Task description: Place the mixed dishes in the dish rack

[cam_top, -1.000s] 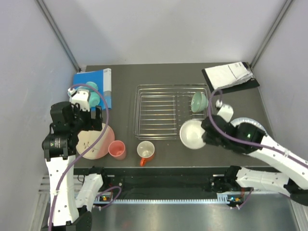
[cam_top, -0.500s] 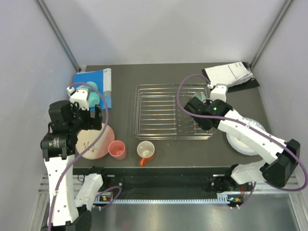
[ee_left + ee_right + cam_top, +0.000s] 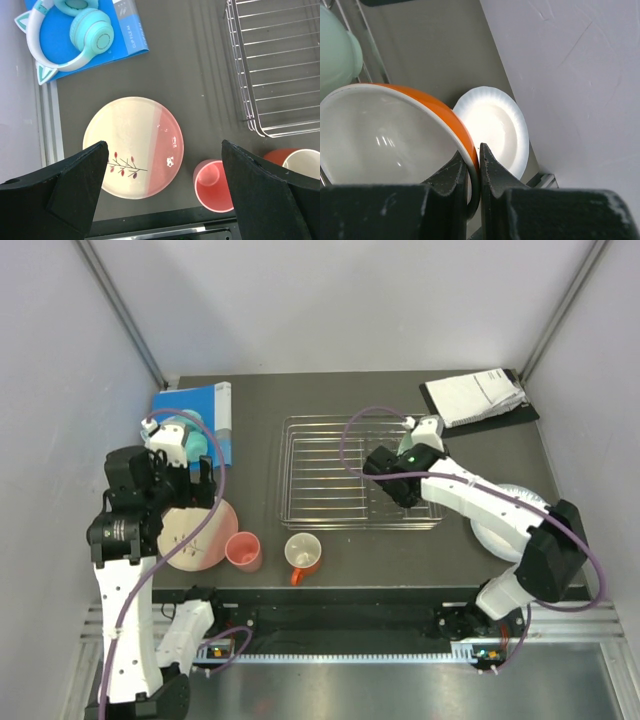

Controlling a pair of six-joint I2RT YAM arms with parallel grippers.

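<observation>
My right gripper (image 3: 479, 150) is shut on the rim of the orange white-lined bowl (image 3: 395, 135), held over the right part of the dish rack (image 3: 330, 475). The arm hides that bowl in the top view. The mint-green bowl (image 3: 335, 50) sits close beside the orange one. The white shallow bowl (image 3: 495, 125) lies on the table right of the rack, also in the top view (image 3: 500, 530). My left gripper (image 3: 164, 145) is open, above the cream-and-pink plate (image 3: 132, 147) and the pink cup (image 3: 214, 185). The orange mug (image 3: 303, 553) stands in front of the rack.
A blue book with mint headphones (image 3: 75, 35) lies at the back left. White papers on a black board (image 3: 475, 395) lie at the back right. Grey walls close in both sides. The table's front edge is just beyond the cup and mug.
My right arm has swung farther back over the right part of the rack, carrying the orange bowl. The white shallow bowl now shows. The left arm barely moved.
</observation>
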